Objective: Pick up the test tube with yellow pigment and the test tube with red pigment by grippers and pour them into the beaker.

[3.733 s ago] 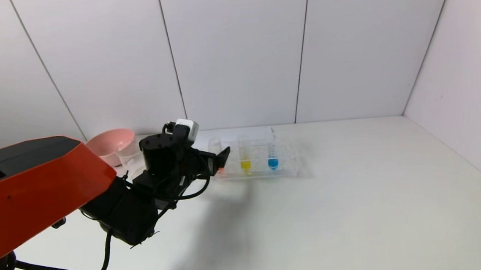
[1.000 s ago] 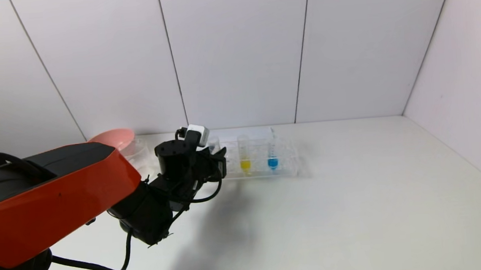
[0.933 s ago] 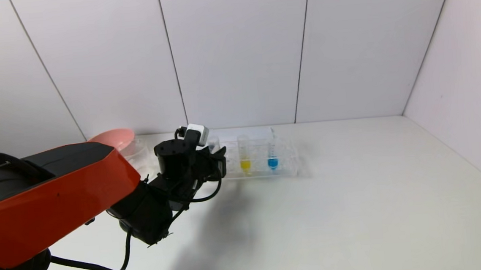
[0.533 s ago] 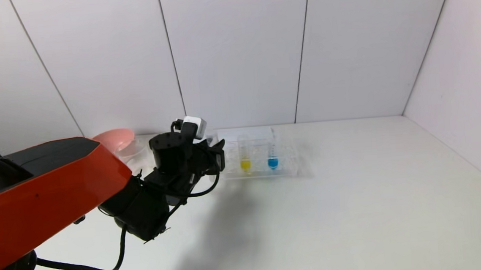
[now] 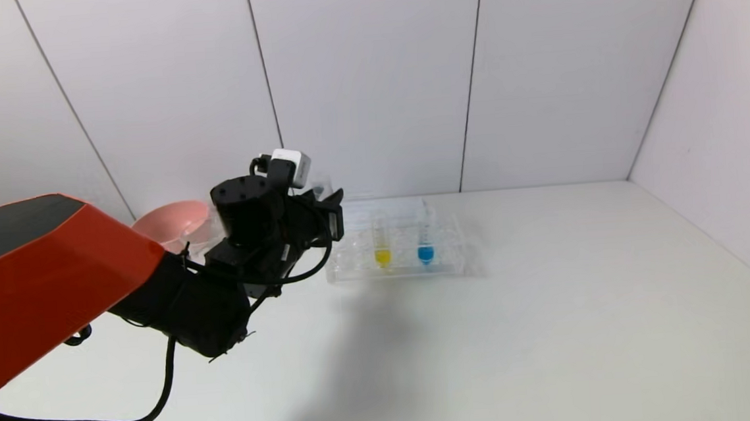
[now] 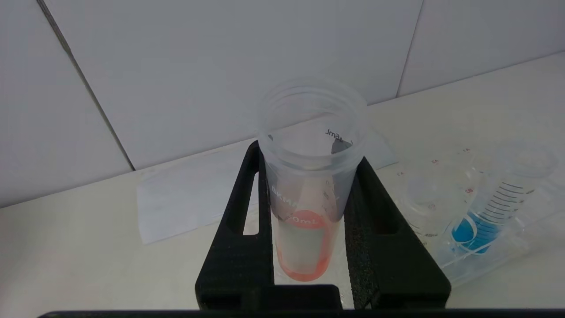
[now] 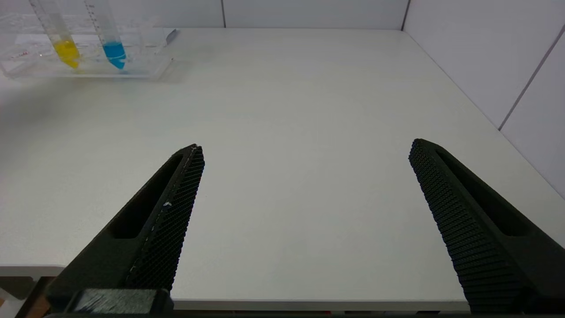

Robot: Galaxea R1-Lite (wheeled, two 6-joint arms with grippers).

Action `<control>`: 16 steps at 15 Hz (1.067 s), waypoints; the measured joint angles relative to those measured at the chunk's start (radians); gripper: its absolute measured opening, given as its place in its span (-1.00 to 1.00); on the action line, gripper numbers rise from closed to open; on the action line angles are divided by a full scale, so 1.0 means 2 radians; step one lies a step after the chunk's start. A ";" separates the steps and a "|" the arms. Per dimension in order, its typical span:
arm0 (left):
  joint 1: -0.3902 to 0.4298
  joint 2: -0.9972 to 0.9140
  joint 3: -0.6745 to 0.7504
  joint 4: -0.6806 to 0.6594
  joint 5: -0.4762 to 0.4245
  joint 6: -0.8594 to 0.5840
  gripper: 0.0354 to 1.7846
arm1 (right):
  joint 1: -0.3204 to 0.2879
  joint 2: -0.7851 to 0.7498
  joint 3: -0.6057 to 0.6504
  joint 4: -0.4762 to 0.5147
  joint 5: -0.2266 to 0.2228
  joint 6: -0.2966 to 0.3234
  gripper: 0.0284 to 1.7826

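My left gripper [image 5: 334,217] is shut on the test tube with red pigment [image 6: 304,221] and holds it upright in the air, above and to the left of the clear rack [image 5: 399,271]. Red-orange liquid sits at the tube's base. The test tube with yellow pigment [image 5: 382,244] stands in the rack; it also shows in the right wrist view [image 7: 62,39]. The beaker [image 5: 196,239] stands by the pink bowl, mostly hidden behind my left arm. My right gripper [image 7: 304,148] is open and empty, low over the table's front edge.
A blue-liquid tube [image 5: 425,241] stands in the rack right of the yellow one. A pink bowl [image 5: 170,223] sits at the back left by the wall. A white sheet [image 6: 190,198] lies behind the rack. Walls close the back and right.
My left gripper has risen and drawn back to the left with the red tube, lifting it out of the rack. The rack's left slot now stands empty.
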 joint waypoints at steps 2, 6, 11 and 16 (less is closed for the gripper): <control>0.000 -0.008 -0.006 0.002 0.000 0.000 -0.51 | 0.000 0.000 0.000 0.000 0.000 0.000 0.91; -0.001 -0.024 -0.009 0.011 0.000 0.000 -0.51 | 0.000 0.000 0.000 0.000 0.000 0.000 0.91; 0.000 -0.054 -0.009 0.051 0.000 0.001 -0.51 | 0.000 0.000 0.000 0.000 0.000 0.000 0.91; 0.019 -0.076 -0.019 0.082 0.000 0.008 -0.51 | 0.000 0.000 0.000 0.000 0.000 0.000 0.91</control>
